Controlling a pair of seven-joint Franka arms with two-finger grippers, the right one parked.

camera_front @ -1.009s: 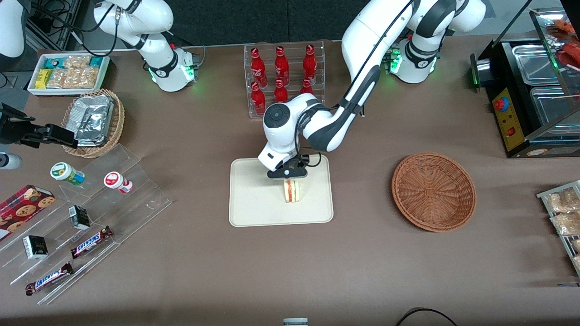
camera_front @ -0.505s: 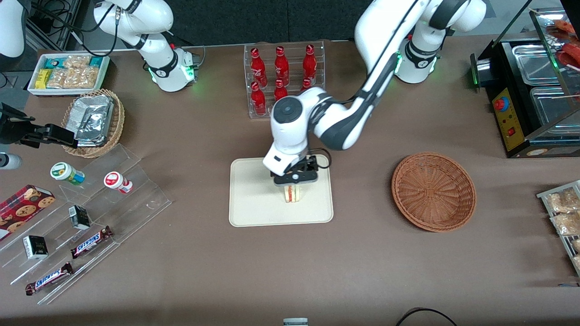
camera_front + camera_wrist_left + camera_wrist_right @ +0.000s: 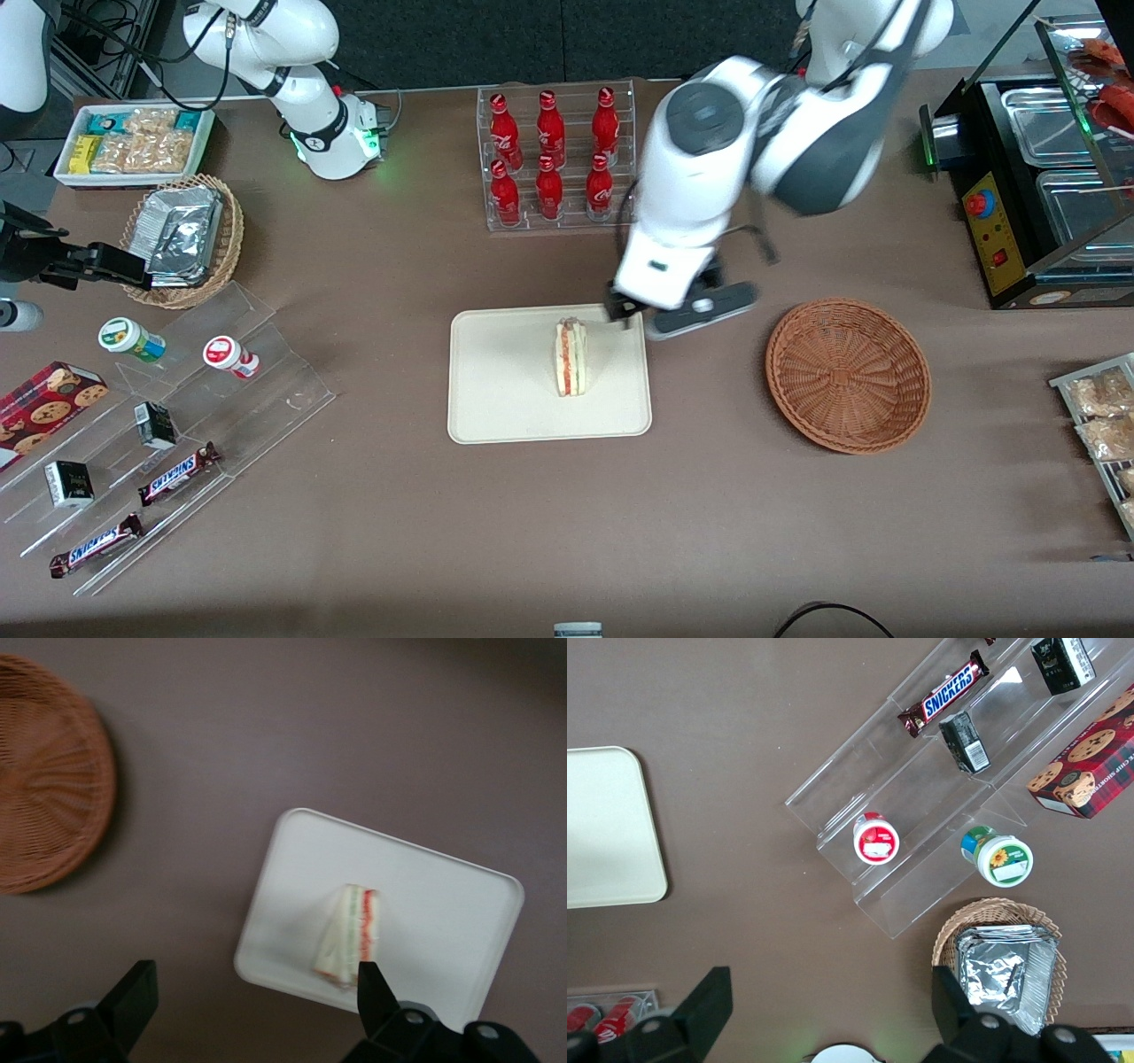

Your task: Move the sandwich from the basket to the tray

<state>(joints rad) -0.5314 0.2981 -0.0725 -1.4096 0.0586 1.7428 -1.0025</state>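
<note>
The sandwich (image 3: 570,358) stands on its edge on the cream tray (image 3: 505,390), its red and green layers facing up. It is free of any grip, as the left wrist view also shows for the sandwich (image 3: 348,935) on the tray (image 3: 443,895). My left gripper (image 3: 660,317) hangs open and empty well above the table, over the tray's edge that faces the basket (image 3: 848,374). Its two black fingers stand wide apart around the gripper (image 3: 254,992) midpoint. The reddish-brown wicker basket (image 3: 44,780) has nothing in it.
A rack of red bottles (image 3: 554,159) stands farther from the front camera than the tray. Toward the parked arm's end are a clear stepped display (image 3: 177,416) with snacks and a tan basket of foil packets (image 3: 183,237). A black appliance (image 3: 1045,177) sits at the working arm's end.
The gripper opened and let go of the sandwich, then rose and swung toward the basket. The sandwich stays standing on the tray.
</note>
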